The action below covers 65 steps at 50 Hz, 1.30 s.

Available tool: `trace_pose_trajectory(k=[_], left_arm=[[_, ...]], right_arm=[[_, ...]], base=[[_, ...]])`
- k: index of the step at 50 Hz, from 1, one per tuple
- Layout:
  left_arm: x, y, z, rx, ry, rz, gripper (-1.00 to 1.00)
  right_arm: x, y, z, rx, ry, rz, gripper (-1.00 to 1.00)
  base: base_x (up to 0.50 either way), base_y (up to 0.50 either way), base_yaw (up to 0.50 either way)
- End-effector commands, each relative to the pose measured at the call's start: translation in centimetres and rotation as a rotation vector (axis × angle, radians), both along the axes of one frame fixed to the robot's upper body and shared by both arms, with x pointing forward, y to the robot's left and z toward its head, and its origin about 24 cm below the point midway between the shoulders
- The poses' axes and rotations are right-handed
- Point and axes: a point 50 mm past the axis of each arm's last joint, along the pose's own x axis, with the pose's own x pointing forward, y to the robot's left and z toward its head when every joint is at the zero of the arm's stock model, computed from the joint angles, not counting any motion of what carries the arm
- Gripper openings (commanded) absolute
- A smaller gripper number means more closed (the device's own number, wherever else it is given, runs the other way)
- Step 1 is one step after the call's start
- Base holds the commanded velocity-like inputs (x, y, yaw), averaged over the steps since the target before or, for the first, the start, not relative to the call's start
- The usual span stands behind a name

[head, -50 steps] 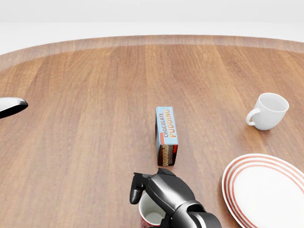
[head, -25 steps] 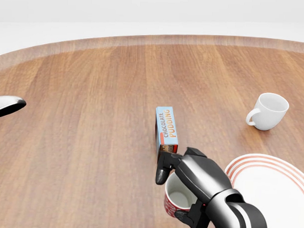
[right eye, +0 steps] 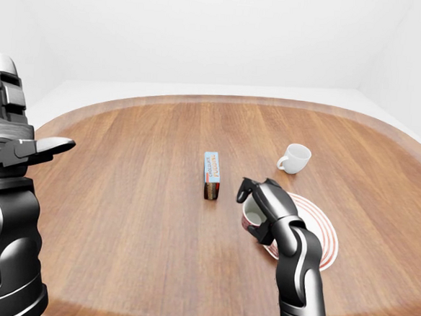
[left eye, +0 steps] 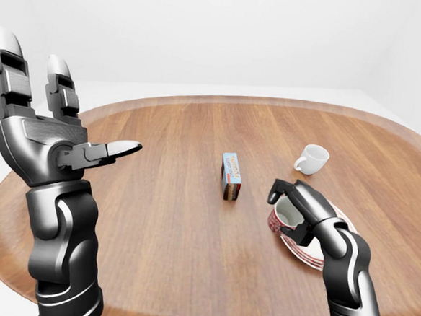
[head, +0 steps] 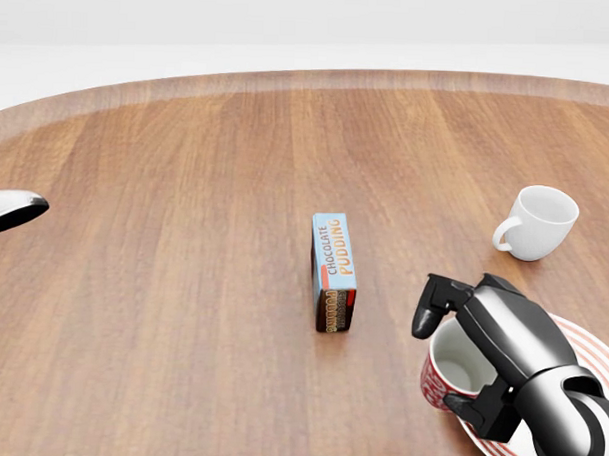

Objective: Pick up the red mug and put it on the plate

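Red mug (head: 451, 376) is grasped at rim by right hand (head: 501, 345) over plate (head: 581, 343); rigid, light, likely slippery. Left hand (left eye: 42, 135) is held spread.

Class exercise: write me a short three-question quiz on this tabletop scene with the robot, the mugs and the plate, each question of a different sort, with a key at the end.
1. True or false: the right hand is shut on the red mug.
2. Multiple choice: what lies between the raised left hand and the red mug? A) white mug B) chocolate pudding box C) plate
3. Fill in: the red mug is at the plate's ____ edge in the head view.

Key: 1 true; 2 B; 3 left.
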Motion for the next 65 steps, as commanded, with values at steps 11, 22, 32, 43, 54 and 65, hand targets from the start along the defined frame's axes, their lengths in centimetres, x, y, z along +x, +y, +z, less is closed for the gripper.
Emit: trace_pose_trajectory(k=[11,22,32,43,54,65], left_arm=[[-0.2,0.0,0.1,0.001,-0.006,0.003,0.95],[-0.1,0.1,0.2,-0.001,-0.010,0.006,0.95],[-0.1,0.1,0.1,0.000,-0.006,0.006,0.96],[-0.1,0.2,0.1,-0.001,-0.006,0.009,0.95],[-0.1,0.1,-0.1,0.002,0.002,0.005,0.95],[-0.1,0.1,0.1,0.000,-0.003,0.005,0.96]], right_arm=[[1.6,-5.7,-0.2,0.019,-0.015,-0.171,-1.00],[3.1,-8.4,-1.5,0.020,0.005,-0.274,-1.00],[3.4,-11.2,-3.4,-0.008,0.036,-0.392,-1.00],[3.5,-12.0,-4.7,-0.030,0.026,-0.436,-1.00],[3.8,-12.5,-6.2,-0.043,0.014,-0.482,-1.00],[4.6,-12.7,-7.2,-0.056,0.000,-0.514,-1.00]], base=[[0.00,0.00,0.00],[0.00,0.00,0.00],[0.00,0.00,0.00],[0.00,0.00,0.00],[0.00,0.00,0.00],[0.00,0.00,0.00]])
